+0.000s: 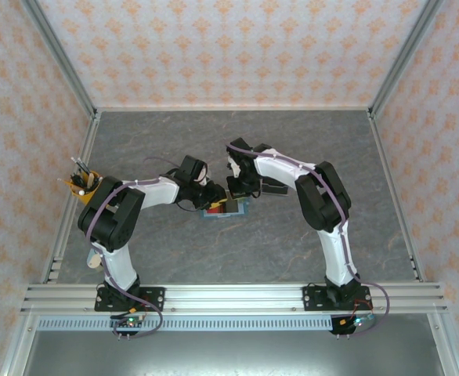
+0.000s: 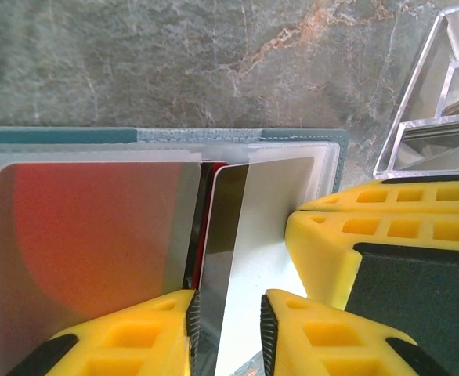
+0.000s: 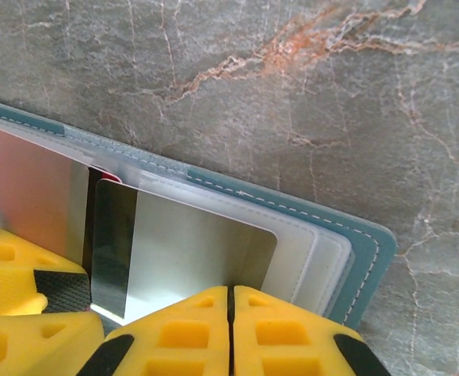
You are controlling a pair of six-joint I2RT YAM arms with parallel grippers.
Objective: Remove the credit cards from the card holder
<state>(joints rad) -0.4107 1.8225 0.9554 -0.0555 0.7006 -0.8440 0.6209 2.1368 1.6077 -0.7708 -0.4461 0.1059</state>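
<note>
The grey marbled counter point(image 1: 292, 251) carries everything, and the card holder point(image 1: 228, 208) lies open and flat near its middle. The left arm point(image 1: 120, 215) and the right arm point(image 1: 323, 200) bend in over the holder from either side. A clear plastic box point(image 2: 437, 102) stands just beside the holder's right edge, apart from it, and a cup of pens point(image 1: 83, 186) sits well to the holder's left. The holder's teal stitched rim frames pale inner pockets. On its left leaf a red card point(image 2: 81, 243) lies flat under a cloudy sleeve; next to that, toward the right leaf, lies a silver card point(image 2: 272, 211) with a dark stripe down its left side. The left claw point(image 2: 228, 317) hovers low over the holder with its yellow fingers spread — the silver card's striped end lies in the gap. The right claw point(image 3: 229, 301) is pressed together, tips at the silver card — whether it nips the card I cannot tell.
</note>
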